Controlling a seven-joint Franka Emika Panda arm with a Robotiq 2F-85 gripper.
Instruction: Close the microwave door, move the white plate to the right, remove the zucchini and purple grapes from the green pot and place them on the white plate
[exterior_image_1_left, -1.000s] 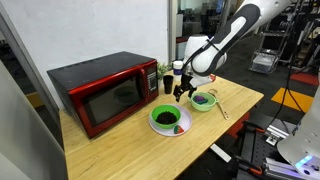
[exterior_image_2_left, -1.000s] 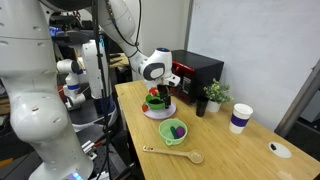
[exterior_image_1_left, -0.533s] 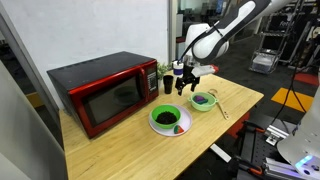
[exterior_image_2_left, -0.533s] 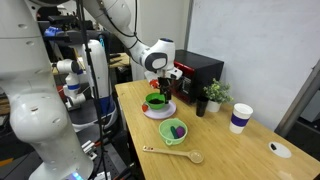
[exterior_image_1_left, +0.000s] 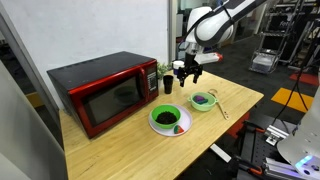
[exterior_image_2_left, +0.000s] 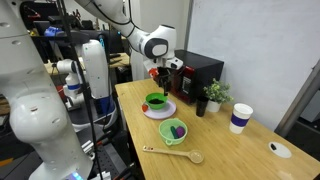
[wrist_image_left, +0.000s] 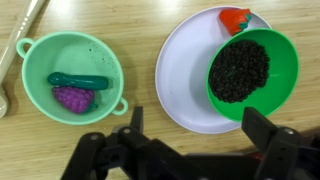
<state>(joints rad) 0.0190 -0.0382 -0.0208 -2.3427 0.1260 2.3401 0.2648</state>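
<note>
Microwave door (exterior_image_1_left: 108, 98) seems shut, so unloading is the step: green pot (wrist_image_left: 30, 75), zucchini (wrist_image_left: 78, 80) and purple grapes (wrist_image_left: 72, 98) inside, sits just beside the white plate (wrist_image_left: 185, 85). Gripper (wrist_image_left: 195, 125) hangs above, jaws wide and empty; next it must descend onto the zucchini.

Zucchini (wrist_image_left: 78, 80) & grapes (wrist_image_left: 72, 98) in pot (wrist_image_left: 43, 55), beside plate (wrist_image_left: 180, 80) w/ bowl (wrist_image_left: 285, 60) on it.

Table (wrist_image_left: 140, 40): pale wood, matt, visible grain; green pot (wrist_image_left: 70, 52): smooth matt plastic; white plate (wrist_image_left: 183, 80): smooth, faintly glossy
</note>
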